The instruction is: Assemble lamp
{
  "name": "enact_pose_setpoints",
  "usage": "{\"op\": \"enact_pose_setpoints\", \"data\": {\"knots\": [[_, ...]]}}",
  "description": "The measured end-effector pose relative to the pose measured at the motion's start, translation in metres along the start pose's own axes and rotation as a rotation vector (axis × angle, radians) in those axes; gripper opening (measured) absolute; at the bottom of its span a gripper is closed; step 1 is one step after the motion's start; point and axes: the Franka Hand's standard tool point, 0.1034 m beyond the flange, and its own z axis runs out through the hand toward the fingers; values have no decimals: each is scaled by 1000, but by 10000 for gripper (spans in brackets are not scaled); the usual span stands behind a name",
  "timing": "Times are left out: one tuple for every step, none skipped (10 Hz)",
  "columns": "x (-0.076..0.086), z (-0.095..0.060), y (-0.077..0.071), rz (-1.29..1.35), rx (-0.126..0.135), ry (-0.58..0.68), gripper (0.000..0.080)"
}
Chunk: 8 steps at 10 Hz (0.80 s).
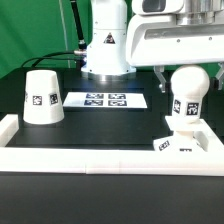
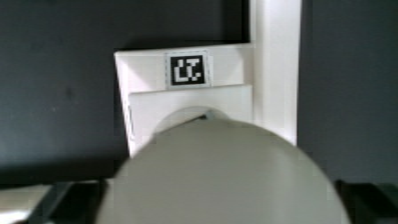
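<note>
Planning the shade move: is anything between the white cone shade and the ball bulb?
Nothing upright. Only the thin flat marker board lies between the white cone shade and white ball bulb, but the tool hangs over the bulb.

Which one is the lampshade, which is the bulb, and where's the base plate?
Shade (image 1: 40, 106): exterior view, front of its cone wall.
Bulb (image 1: 188, 84): exterior view, middle of its round ball.
Base plate (image 2: 164, 105): wrist view, bare top face between tag and bulb.

Exterior view, table (image 1: 100, 135) ctr as dial: shade (image 1: 42, 97) at 9, marker board (image 1: 105, 100) at 12, bulb (image 1: 186, 92) on base (image 1: 180, 146) at 4, by rim (image 1: 100, 157).
</note>
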Motion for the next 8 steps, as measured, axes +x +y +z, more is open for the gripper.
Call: {"op": "enact_pose_setpoints", "data": {"knots": [[0, 0, 0, 7, 0, 1, 576], [0, 0, 0, 4, 0, 2, 576], [0, 0, 0, 4, 0, 2, 576], [0, 0, 0, 4, 0, 2, 576], [0, 0, 0, 7, 0, 2, 576], [0, 0, 0, 15, 0, 2, 576], [0, 0, 0, 14, 0, 1, 576], [0, 0, 0, 37, 2, 1, 577]]}}
